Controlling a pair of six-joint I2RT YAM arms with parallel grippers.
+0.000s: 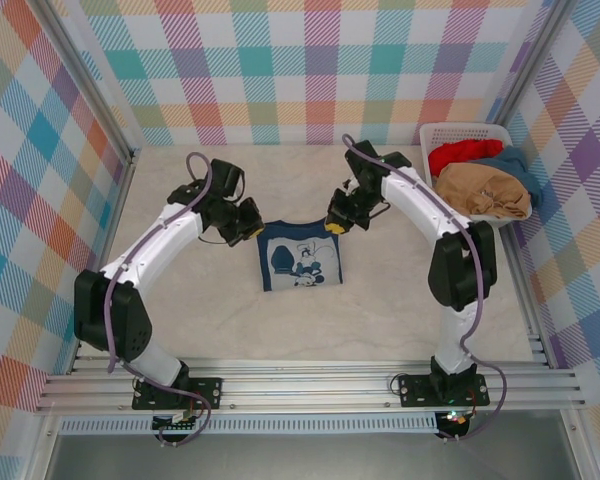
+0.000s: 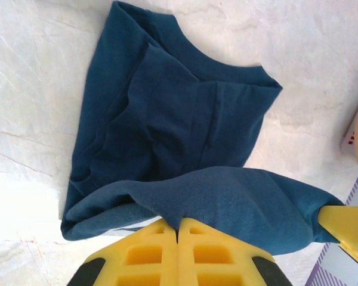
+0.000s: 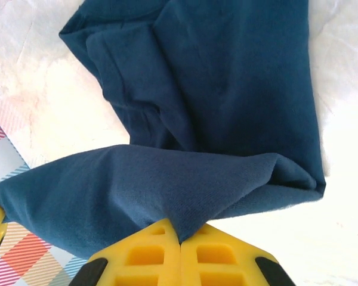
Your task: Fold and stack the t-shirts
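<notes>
A navy blue cloth t-shirt with a white square cartoon-mouse print (image 1: 302, 258) lies partly folded at the middle of the pale marbled table (image 1: 410, 310). The left gripper (image 1: 248, 222) is clamped on its far left edge. The right gripper (image 1: 337, 222) is clamped on the far right edge. A red tee (image 1: 465, 153), a tan tee (image 1: 485, 190) and a teal-blue tee (image 1: 520, 165) are heaped in a white slatted plastic basket (image 1: 467, 129) at the far right corner

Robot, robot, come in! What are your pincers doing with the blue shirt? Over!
Left pincer shut on navy t-shirt. Right pincer shut on it too. Held edge lifted, rest on table. Other tees apart in white basket.
</notes>
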